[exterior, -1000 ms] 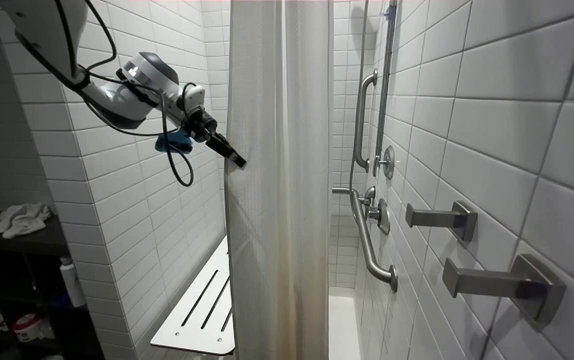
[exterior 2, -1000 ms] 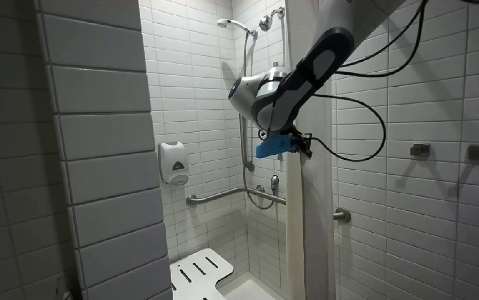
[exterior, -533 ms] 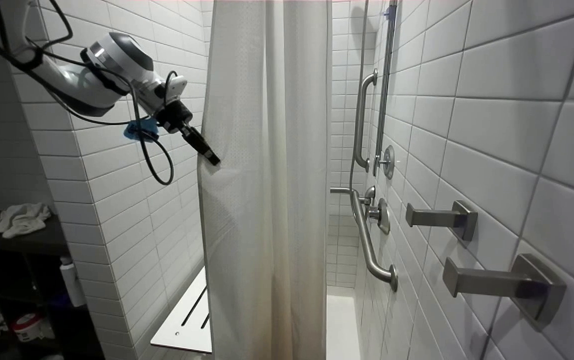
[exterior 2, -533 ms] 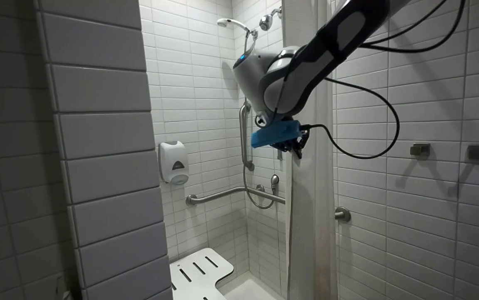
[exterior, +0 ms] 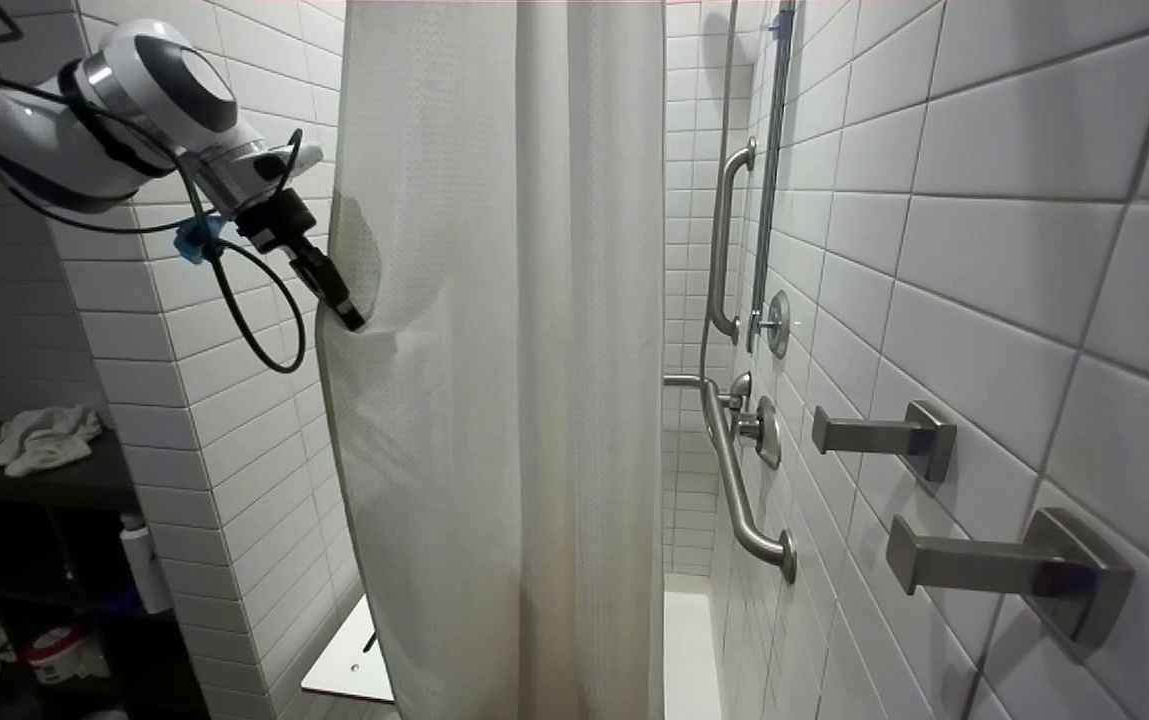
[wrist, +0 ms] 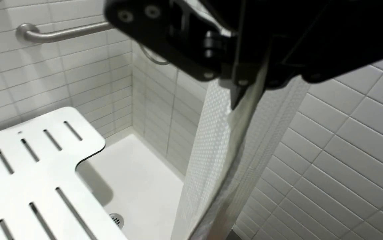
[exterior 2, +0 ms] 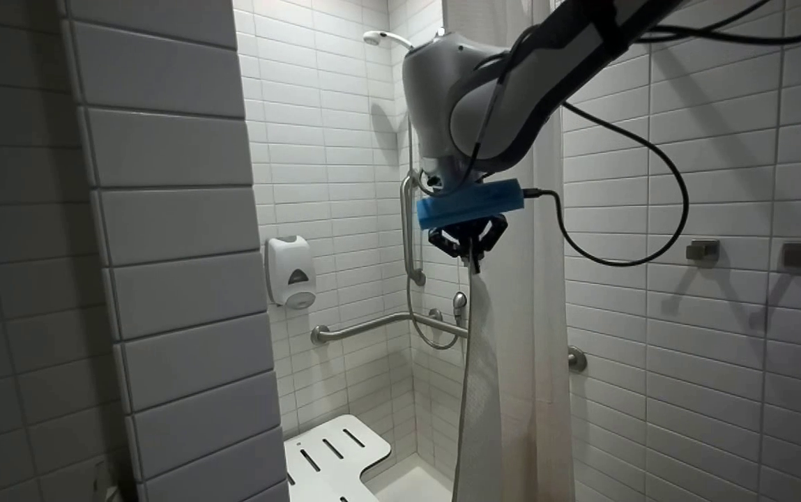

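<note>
your black two-finger gripper is clamped on the side edge of the off-white textured fabric shower curtain; flat white slotted bench lower, well apart.

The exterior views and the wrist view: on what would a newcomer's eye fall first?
Probably the tall off-white textured shower curtain, hanging near the middle of an exterior view, its edge pinched in the black jaws. Next come the pale grey robot arm, at an exterior view's upper right, and the bright blue block above the jaws. The white slotted shower seat fills the wrist view's lower left.
</note>
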Robot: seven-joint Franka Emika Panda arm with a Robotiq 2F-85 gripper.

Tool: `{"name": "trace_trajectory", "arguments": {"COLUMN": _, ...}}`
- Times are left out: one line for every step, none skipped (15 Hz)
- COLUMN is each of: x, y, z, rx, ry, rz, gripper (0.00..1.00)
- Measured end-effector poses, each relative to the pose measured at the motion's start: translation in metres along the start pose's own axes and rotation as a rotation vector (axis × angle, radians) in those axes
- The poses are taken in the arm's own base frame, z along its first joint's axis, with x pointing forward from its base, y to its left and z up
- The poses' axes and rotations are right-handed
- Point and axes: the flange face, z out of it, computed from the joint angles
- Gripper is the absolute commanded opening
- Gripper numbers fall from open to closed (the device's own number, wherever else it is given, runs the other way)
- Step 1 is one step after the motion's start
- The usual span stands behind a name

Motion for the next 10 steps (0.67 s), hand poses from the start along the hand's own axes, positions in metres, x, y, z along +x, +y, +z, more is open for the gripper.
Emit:
{"name": "trace_trajectory", "arguments": {"x": -0.004, "y": 0.0, "z": -0.004, "rx": 0.025, "ry": -0.017, "rz": -0.043, "gripper": 0.0}}
{"name": "trace_trajectory", "arguments": {"x": -0.009, "y": 0.001, "z": -0.009, "rx": 0.047, "ry": -0.035, "rz": -0.088, "gripper": 0.0}}
{"name": "trace_trajectory", "arguments": {"x": -0.014, "y": 0.001, "z": -0.013, "rx": 0.067, "ry": -0.05, "rz": -0.134, "gripper": 0.0}}
{"name": "trace_trajectory", "arguments": {"x": -0.019, "y": 0.001, "z": -0.018, "rx": 0.086, "ry": -0.062, "rz": -0.18, "gripper": 0.0}}
{"name": "trace_trajectory", "arguments": {"x": -0.025, "y": 0.0, "z": -0.023, "rx": 0.106, "ry": -0.073, "rz": -0.23, "gripper": 0.0}}
{"name": "trace_trajectory", "arguments": {"x": -0.031, "y": -0.001, "z": -0.029, "rx": 0.123, "ry": -0.081, "rz": -0.282, "gripper": 0.0}}
{"name": "trace_trajectory", "arguments": {"x": -0.038, "y": -0.003, "z": -0.034, "rx": 0.137, "ry": -0.082, "rz": -0.335, "gripper": 0.0}}
{"name": "trace_trajectory", "arguments": {"x": -0.045, "y": -0.006, "z": -0.04, "rx": 0.145, "ry": -0.081, "rz": -0.389, "gripper": 0.0}}
{"name": "trace_trajectory", "arguments": {"x": -0.053, "y": -0.008, "z": -0.045, "rx": 0.146, "ry": -0.081, "rz": -0.44, "gripper": 0.0}}
{"name": "trace_trajectory", "arguments": {"x": -0.061, "y": -0.011, "z": -0.049, "rx": 0.143, "ry": -0.077, "rz": -0.485, "gripper": 0.0}}
